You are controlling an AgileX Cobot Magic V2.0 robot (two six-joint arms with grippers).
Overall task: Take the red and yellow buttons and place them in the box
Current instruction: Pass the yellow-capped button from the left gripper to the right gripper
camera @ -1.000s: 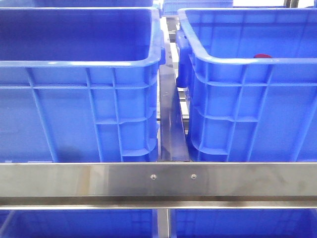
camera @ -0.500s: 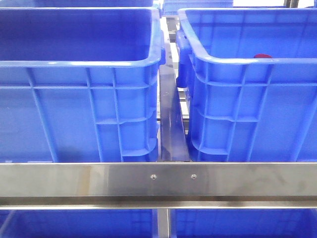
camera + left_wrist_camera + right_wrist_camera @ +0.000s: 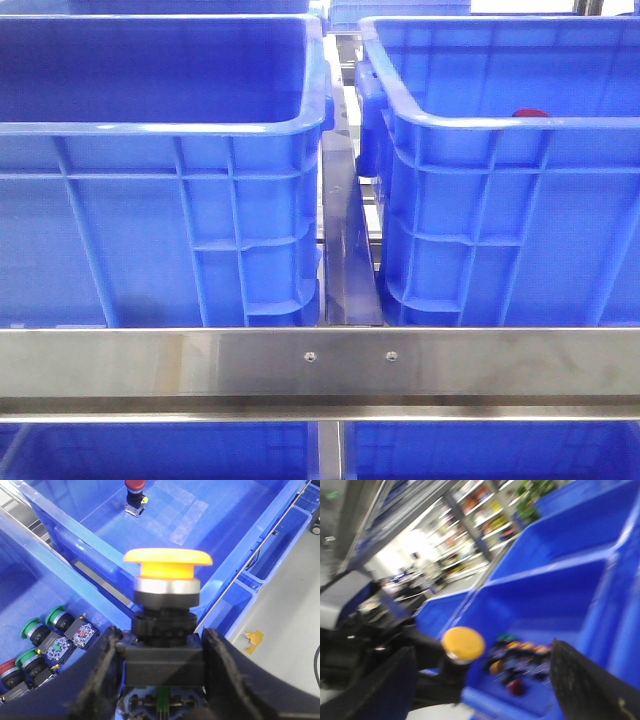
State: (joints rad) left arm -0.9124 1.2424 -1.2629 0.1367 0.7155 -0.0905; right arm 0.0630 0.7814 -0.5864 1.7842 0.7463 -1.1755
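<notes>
My left gripper (image 3: 162, 642) is shut on the black base of the orange-yellow button (image 3: 167, 560) and holds it upright above the wall between two blue crates. The dark red button (image 3: 135, 487) stands on the floor of the box (image 3: 215, 540), beyond the held button. In the front view only the red button's top (image 3: 530, 113) shows, over the rim of the right crate (image 3: 480, 200); neither gripper shows there. In the blurred right wrist view my right gripper (image 3: 482, 652) is open and empty, and the yellow button (image 3: 463, 643) shows between its fingers, held by the other arm.
A second blue crate (image 3: 150, 220) stands to the left of the box. A crate below my left gripper holds several loose green, red and yellow buttons (image 3: 55, 640); they also show in the right wrist view (image 3: 520, 665). A steel rail (image 3: 320, 365) crosses in front.
</notes>
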